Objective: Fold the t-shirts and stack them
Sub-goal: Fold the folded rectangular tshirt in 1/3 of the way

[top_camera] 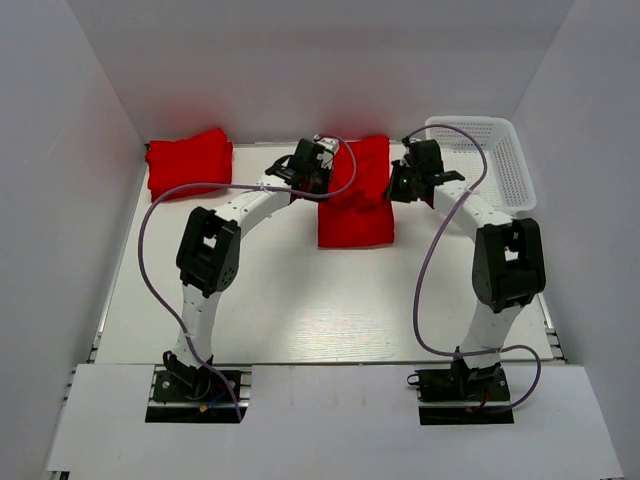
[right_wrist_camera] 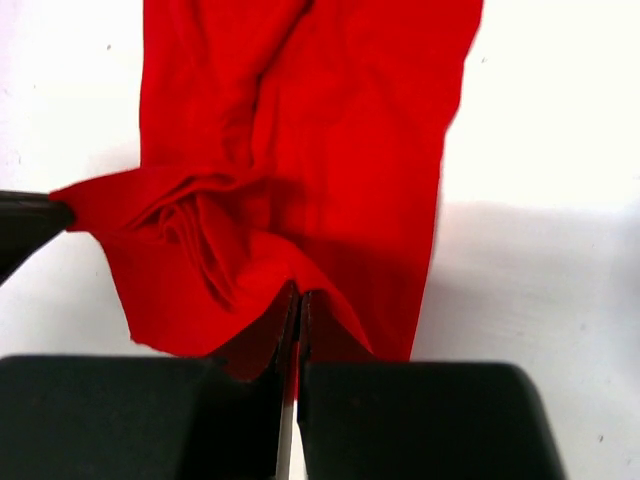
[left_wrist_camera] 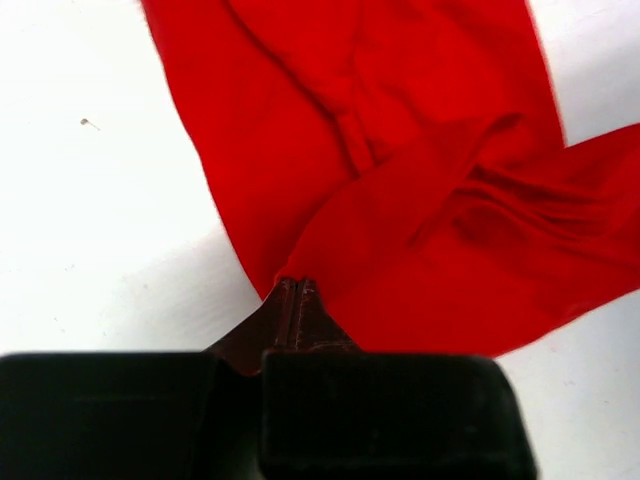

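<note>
A bright red t-shirt [top_camera: 356, 195] lies part-folded at the back middle of the table, a long strip with its near end lifted. My left gripper [top_camera: 322, 160] is shut on its near left corner; in the left wrist view the jaws [left_wrist_camera: 297, 287] pinch a red fold [left_wrist_camera: 400, 180]. My right gripper [top_camera: 400, 180] is shut on its near right corner; in the right wrist view the closed jaws [right_wrist_camera: 300, 297] pinch the cloth [right_wrist_camera: 330, 150]. A folded red t-shirt stack [top_camera: 190, 160] lies at the back left.
A white plastic mesh basket [top_camera: 500, 165] stands at the back right, close beside my right arm. White walls close in the table at the back and both sides. Purple cables loop from both arms.
</note>
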Available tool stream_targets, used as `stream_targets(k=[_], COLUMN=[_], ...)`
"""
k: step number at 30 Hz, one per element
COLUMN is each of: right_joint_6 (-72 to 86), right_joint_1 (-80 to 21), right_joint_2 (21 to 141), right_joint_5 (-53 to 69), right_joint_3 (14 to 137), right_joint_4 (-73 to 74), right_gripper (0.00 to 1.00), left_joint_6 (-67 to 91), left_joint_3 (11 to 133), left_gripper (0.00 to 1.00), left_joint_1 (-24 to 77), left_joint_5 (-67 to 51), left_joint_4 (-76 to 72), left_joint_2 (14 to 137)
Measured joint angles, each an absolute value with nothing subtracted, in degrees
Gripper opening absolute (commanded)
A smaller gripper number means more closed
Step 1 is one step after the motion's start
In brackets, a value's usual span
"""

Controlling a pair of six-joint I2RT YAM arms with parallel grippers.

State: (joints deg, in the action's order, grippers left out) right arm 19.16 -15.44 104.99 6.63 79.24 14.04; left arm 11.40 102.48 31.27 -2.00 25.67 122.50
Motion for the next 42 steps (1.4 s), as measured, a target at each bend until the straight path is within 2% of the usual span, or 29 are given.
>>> stream_targets(k=[24,25,26,28,29,30,31,32,33,34,35,36,42], right_joint_6=[20.2,20.7,21.3,23.5,24.5,26.2,27.6,28.8,30.1,31.2,32.0,32.5,30.3], right_joint_1=[-12.1,-12.0,-11.9,-11.6,-11.4,-11.2,-11.0,-10.8,-10.5,-10.2,-10.0,-9.8,-9.4], right_joint_2=[118.5,119.2,119.8,121.3,122.1,123.1,124.1,125.0,125.9,126.9,127.7,128.3,127.3], right_joint_5=[12.2,12.2,12.1,12.2,12.2,12.3,12.5,12.9,13.5,13.8,14.1,14.3,15.7], right_joint_3=[89.4,89.8,90.1,91.2,91.9,92.6,93.4,94.1,95.0,96.2,97.4,98.8,103.4], right_joint_4=[15.4,14.9,14.5,13.5,12.4,10.9,9.4,8.1,6.4,5.3,4.3,3.7,3.3], right_gripper=[0.00,0.06,0.11,0.17,0.27,0.32,0.32,0.36,0.42,0.50,0.63,0.90,0.90], left_joint_6=[8.4,8.7,9.1,10.7,11.7,13.0,13.6,15.0,16.0,16.7,17.6,18.3,18.7], left_joint_3=[106.9,106.9,106.9,107.0,107.6,108.9,110.1,111.5,112.2,112.6,113.1,113.6,115.2], left_gripper=[0.00,0.00,0.05,0.24,0.35,0.57,0.65,0.77,0.90,0.97,1.00,1.00,1.00], left_joint_1=[27.4,27.3,27.1,26.8,26.5,26.2,25.8,25.2,24.6,23.8,22.9,22.1,19.0], left_joint_5=[-8.6,-8.6,-8.2,-7.1,-6.4,-5.8,-5.1,-4.5,-4.0,-3.6,-3.4,-3.2,-3.8], left_joint_4=[23.8,23.4,22.9,21.4,21.2,21.2,21.0,21.0,20.6,20.2,19.3,18.3,16.9], left_joint_2=[130.6,131.0,131.3,132.0,132.6,133.4,134.1,134.8,135.0,135.0,135.0,135.0,134.2])
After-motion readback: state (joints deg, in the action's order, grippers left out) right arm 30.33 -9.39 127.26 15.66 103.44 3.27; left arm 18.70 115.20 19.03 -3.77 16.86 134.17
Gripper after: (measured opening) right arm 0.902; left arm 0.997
